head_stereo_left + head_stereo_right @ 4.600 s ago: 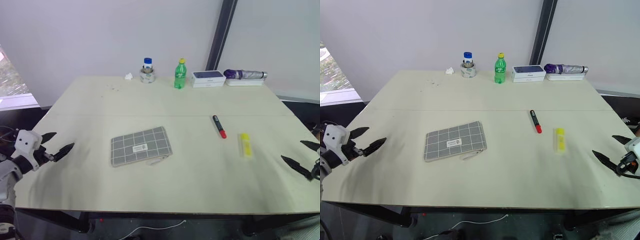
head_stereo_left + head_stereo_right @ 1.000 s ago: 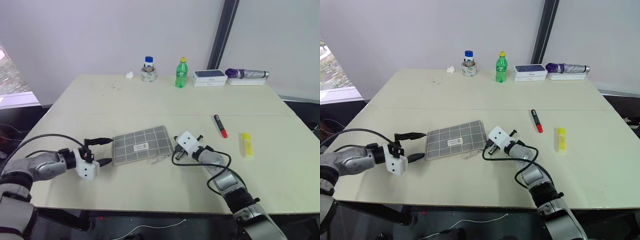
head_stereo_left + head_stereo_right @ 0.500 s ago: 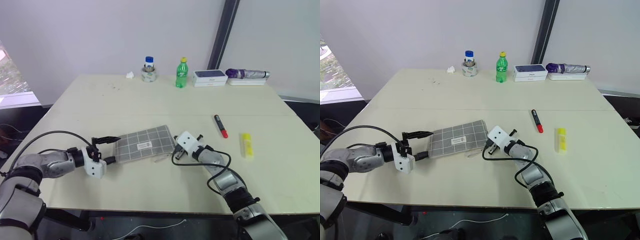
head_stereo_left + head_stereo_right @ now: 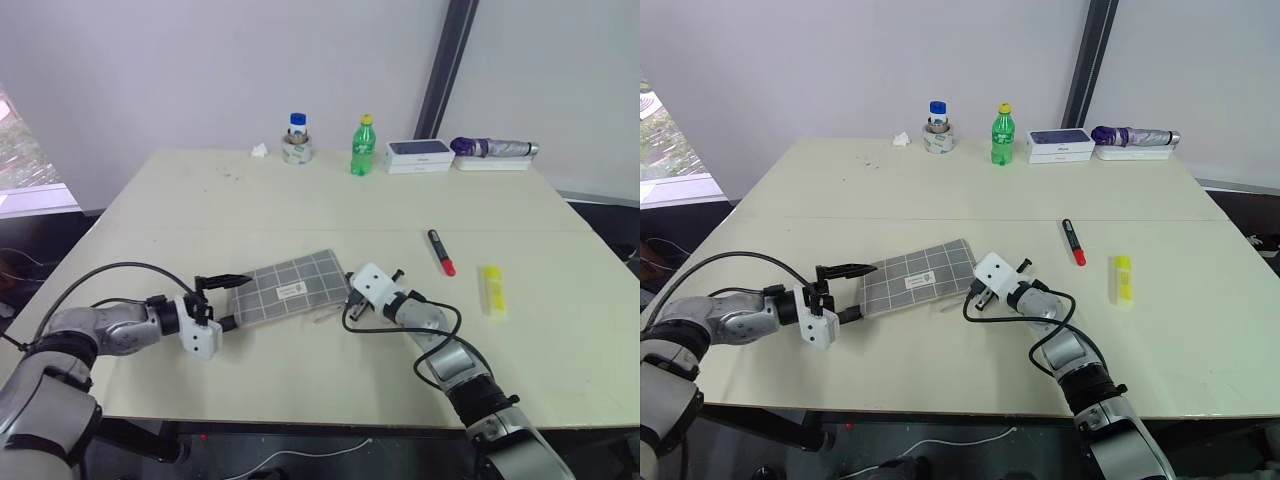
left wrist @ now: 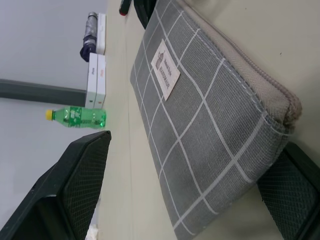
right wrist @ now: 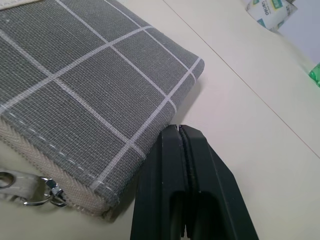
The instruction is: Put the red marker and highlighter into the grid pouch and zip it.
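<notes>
Closer now, left pincer [image 4: 226, 298] gapes around grid pouch [image 4: 291, 288]; right pincer [image 6: 181, 150] pressed together.

The pouch [image 5: 210, 150] is running off the picture's edge in both wrist views, so its full outline is not showing there. Its zipper pull [image 6: 30, 192] is being cut off too. The label [image 5: 165, 70] print is staying too small to read. The right end effector [image 4: 347, 313] is partly hiding the pouch's nearest corner.
</notes>
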### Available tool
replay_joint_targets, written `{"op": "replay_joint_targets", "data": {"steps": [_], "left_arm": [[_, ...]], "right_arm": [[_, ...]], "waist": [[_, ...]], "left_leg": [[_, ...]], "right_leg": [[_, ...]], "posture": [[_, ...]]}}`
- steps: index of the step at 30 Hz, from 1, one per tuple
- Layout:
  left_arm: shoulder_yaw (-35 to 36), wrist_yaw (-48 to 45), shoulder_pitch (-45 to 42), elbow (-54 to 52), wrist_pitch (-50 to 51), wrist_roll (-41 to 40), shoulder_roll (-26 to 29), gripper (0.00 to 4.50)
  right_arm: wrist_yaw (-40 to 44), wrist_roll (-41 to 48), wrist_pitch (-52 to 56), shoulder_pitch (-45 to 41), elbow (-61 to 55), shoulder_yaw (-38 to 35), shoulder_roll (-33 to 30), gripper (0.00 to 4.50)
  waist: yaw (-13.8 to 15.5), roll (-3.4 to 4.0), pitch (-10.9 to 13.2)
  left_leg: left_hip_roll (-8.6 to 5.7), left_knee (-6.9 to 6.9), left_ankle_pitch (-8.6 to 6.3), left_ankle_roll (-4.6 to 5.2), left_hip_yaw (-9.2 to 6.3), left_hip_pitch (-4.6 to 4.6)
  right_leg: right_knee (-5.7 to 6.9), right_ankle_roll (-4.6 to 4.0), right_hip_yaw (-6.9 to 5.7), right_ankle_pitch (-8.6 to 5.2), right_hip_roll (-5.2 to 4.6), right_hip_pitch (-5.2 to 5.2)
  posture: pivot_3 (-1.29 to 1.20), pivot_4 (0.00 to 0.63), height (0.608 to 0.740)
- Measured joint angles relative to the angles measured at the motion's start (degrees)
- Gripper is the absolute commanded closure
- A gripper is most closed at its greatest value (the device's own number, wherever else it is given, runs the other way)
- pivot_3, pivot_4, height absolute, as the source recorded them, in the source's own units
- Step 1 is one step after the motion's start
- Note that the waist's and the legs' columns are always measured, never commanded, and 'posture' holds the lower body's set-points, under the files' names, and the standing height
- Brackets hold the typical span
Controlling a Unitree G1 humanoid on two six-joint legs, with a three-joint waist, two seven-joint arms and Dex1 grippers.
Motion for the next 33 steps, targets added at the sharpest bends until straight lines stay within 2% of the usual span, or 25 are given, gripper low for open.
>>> {"op": "replay_joint_targets", "data": {"steps": [15,16,19,24,32,33], "left_arm": [[-0.7,-3.9,0.3,0.1,-1.3,-4.5,-1.6,0.0],[-0.7,-4.3,0.4,0.1,-1.4,-5.0,-1.7,0.54],[-0.9,-6.3,1.6,0.2,-1.6,-6.4,-1.8,1.77],[-0.4,-10.9,2.0,1.2,-3.2,-11.7,-1.8,4.45],[1.5,-20.3,4.0,2.3,-3.4,-23.2,-3.1,4.45],[1.8,-22.4,4.4,2.4,-3.0,-25.9,-3.6,4.5]], "right_arm": [[1.1,0.0,-0.6,1.1,-1.3,0.6,-0.2,4.46],[1.1,0.0,-0.6,1.2,-1.3,0.6,-0.2,4.5],[1.1,0.0,-0.6,1.3,-1.5,0.6,-0.2,4.5],[1.0,0.0,-0.6,1.3,-1.5,0.6,-0.2,4.5],[2.0,1.7,0.4,2.7,-4.1,-0.4,-0.6,4.5],[2.9,3.5,1.0,3.2,-5.4,-1.3,-0.6,3.93]], "waist": [[-0.1,0.0,0.0],[-0.1,0.0,0.0],[-0.2,0.01,0.0],[-0.3,0.01,0.0],[-0.3,0.02,0.0],[-0.2,0.02,0.0]], "left_leg": [[0.0,0.01,0.02,-0.03,0.0,0.0],[0.0,0.01,0.02,-0.03,0.0,0.0],[0.02,0.01,0.02,-0.04,0.0,0.0],[0.04,0.0,0.04,-0.08,0.02,0.0],[0.04,0.01,0.05,-0.08,0.02,0.0],[0.04,0.01,0.05,-0.08,0.02,0.0]], "right_leg": [[0.0,0.0,0.0,0.0,0.0,0.0],[0.0,0.0,0.0,0.0,0.0,0.0],[0.0,0.0,0.0,0.0,0.02,-0.02],[0.0,0.0,0.01,0.0,0.02,-0.03],[0.0,0.0,0.01,0.0,0.02,-0.03],[-0.01,0.0,0.01,0.0,0.01,-0.03]], "posture": [[0.0,0.15,0.74],[0.0,0.15,0.74],[0.0,0.15,0.74],[0.0,0.15,0.74],[0.0,0.15,0.74],[0.0,0.15,0.74]]}}
